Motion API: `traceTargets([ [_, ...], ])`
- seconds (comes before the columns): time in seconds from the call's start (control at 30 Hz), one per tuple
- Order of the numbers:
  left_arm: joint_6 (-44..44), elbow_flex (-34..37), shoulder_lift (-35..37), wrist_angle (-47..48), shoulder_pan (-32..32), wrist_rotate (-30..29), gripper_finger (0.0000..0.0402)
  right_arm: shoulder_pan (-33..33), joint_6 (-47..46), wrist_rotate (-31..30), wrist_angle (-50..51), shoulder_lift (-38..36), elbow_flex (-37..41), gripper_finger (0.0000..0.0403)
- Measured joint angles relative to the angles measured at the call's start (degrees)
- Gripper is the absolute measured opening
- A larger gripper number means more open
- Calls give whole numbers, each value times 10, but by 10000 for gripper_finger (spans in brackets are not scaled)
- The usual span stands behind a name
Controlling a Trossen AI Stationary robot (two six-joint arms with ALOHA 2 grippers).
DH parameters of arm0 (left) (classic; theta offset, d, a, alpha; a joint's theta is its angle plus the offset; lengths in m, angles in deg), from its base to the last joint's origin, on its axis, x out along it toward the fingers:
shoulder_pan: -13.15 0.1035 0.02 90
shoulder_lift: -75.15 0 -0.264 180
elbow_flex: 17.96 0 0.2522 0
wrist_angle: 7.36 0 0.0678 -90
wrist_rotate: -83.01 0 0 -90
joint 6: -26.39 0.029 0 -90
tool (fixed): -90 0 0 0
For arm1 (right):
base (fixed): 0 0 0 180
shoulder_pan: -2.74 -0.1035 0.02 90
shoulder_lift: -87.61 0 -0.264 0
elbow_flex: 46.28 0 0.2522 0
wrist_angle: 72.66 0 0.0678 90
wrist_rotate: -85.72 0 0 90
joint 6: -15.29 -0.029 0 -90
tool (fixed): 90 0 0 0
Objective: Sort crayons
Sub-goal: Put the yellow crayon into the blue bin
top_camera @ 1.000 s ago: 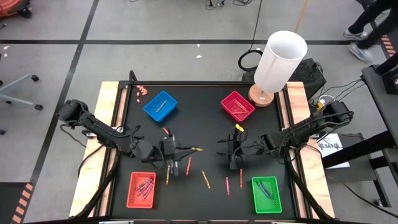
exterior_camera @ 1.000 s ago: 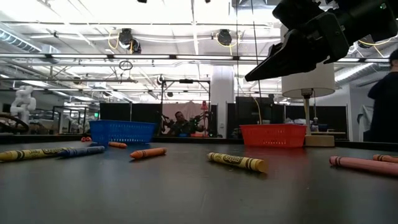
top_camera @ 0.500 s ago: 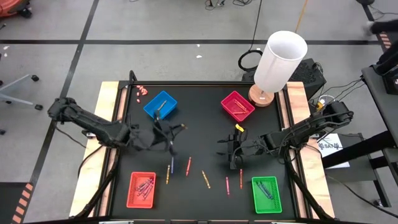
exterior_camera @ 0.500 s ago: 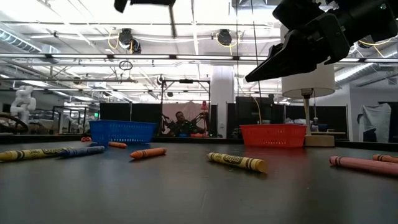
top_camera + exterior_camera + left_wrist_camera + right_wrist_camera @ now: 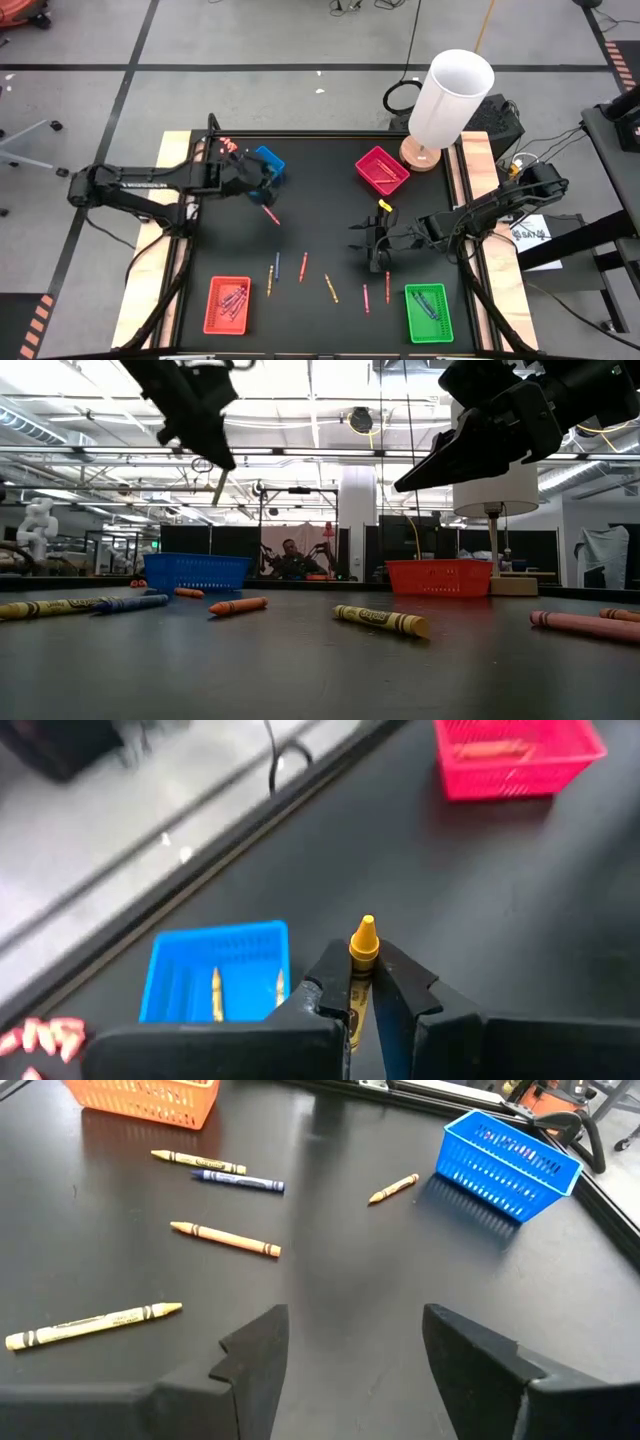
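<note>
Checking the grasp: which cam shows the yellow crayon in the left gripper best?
Left wrist view: yellow crayon sits between the left gripper's fingers, tip out. Low view shows a thin stick; the high view hides it.

2 dark jointed arms (image 5: 140, 185) with black cables and angular matte end effectors (image 5: 350, 1350).

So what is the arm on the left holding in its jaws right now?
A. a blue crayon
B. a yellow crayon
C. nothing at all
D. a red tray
B. In the left wrist view the left gripper is shut on a yellow crayon whose tip sticks out above the blue tray, which already has yellow crayons in it.
</note>
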Motion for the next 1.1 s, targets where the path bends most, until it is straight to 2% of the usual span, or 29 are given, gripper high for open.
traceTargets([
  [0.1,5,0,-2,15,50,59,20,0,0,0,0,0,0,215],
  [0.37,20,0,-21,66,156,154,20,0,0,0,0,0,0,215],
  [0.57,40,0,-63,74,215,155,20,0,0,0,0,0,0,215],
  [0.7,49,0,-96,75,240,176,20,0,0,0,0,0,0,215],
  [1.1,49,0,-160,75,259,177,20,0,0,-1,1,0,0,215],
])
